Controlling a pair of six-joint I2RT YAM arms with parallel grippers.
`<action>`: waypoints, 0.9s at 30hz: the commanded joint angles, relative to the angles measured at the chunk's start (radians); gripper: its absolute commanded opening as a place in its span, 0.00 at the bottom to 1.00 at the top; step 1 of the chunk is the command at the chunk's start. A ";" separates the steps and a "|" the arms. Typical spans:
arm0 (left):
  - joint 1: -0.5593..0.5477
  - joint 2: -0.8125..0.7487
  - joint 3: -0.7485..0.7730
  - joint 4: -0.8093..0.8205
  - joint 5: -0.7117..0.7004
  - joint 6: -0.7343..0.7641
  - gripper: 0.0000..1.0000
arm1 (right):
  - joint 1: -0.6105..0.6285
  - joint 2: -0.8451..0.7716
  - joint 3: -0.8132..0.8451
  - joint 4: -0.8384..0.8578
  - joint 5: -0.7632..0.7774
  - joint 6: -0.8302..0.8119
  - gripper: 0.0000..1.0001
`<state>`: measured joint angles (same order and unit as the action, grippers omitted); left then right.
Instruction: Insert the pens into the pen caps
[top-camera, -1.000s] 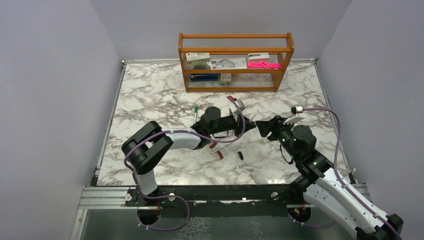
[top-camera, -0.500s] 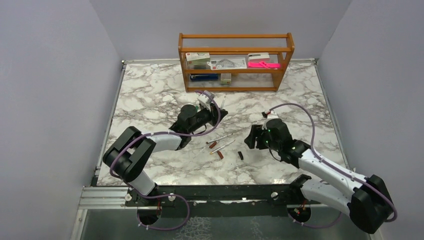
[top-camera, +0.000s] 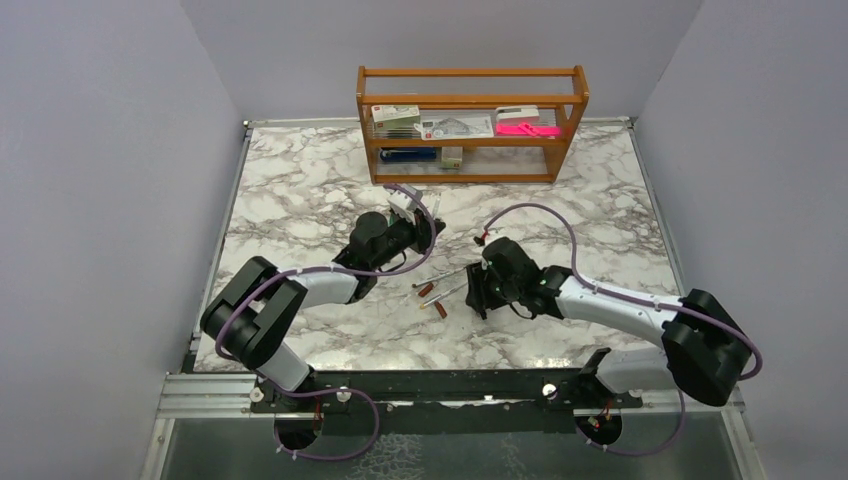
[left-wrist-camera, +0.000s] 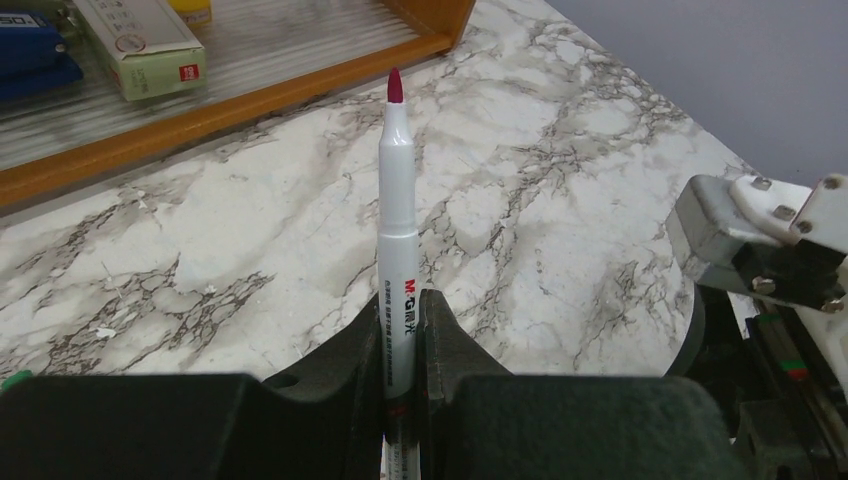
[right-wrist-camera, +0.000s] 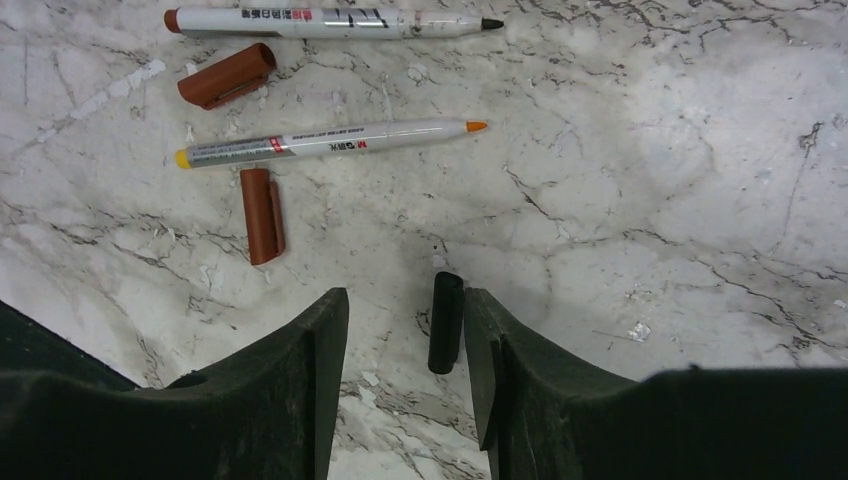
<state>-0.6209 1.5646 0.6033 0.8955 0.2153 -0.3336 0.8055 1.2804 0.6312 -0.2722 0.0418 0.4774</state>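
Since half a second ago the right gripper (right-wrist-camera: 405, 312) has swung left and down over the loose caps, while the left gripper (left-wrist-camera: 403, 312) has barely shifted. The table (right-wrist-camera: 650, 150) is white marble-patterned with grey veins, smooth and slightly glossy. A stubby black cap (right-wrist-camera: 445, 322) lies flat on it between the right gripper's parted fingers, close beside the finger on the right of the wrist view; the jaws stand open and are not closed on it. Beyond them lie two red-brown caps (right-wrist-camera: 227, 75) (right-wrist-camera: 262, 215), an orange-tipped pen (right-wrist-camera: 330, 142) and a black-tipped pen (right-wrist-camera: 330, 20), all slim white barrels resting apart. The left jaws are clamped on a red-tipped pen (left-wrist-camera: 397, 230), its white printed barrel standing out past the fingertips, tip away from the wrist. At the far edge a two-tier wooden shelf (top-camera: 472, 100) holds flat boxes (top-camera: 396, 115) and a bright pink object (top-camera: 527, 129).
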 joint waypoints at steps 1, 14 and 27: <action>0.009 -0.053 -0.013 0.006 -0.035 0.025 0.00 | 0.024 0.044 0.037 -0.042 0.070 0.036 0.45; 0.016 -0.049 -0.018 0.000 -0.037 0.022 0.00 | 0.067 0.147 0.089 -0.094 0.132 0.056 0.41; 0.019 -0.043 -0.013 0.000 -0.023 0.015 0.00 | 0.090 0.193 0.103 -0.125 0.180 0.078 0.26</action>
<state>-0.6086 1.5295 0.5941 0.8883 0.1928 -0.3199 0.8875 1.4551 0.7155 -0.3813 0.1844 0.5343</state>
